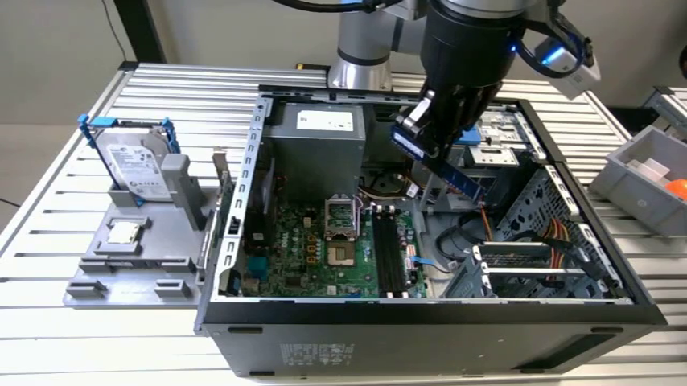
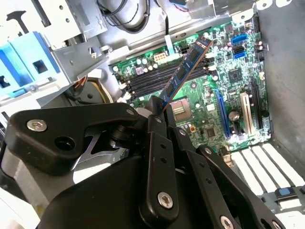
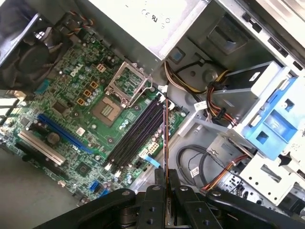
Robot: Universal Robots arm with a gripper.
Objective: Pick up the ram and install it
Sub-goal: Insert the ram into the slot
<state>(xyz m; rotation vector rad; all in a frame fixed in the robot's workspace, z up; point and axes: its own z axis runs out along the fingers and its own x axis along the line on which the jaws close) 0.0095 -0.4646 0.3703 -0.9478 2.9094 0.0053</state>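
The ram [image 2: 187,70], judged light, stiff and fragile, is held pinched across its flat faces near its middle by the closed tool [image 2: 157,109].

The ram [image 2: 186,71] is showing dark blue with a row of black chips, and the gripper [image 2: 159,109] is looking matte black. The motherboard [image 1: 311,241] is showing green (its long slots [image 1: 387,253] black), while the table [image 1: 54,209] is gleaming silver in ribbed stripes.
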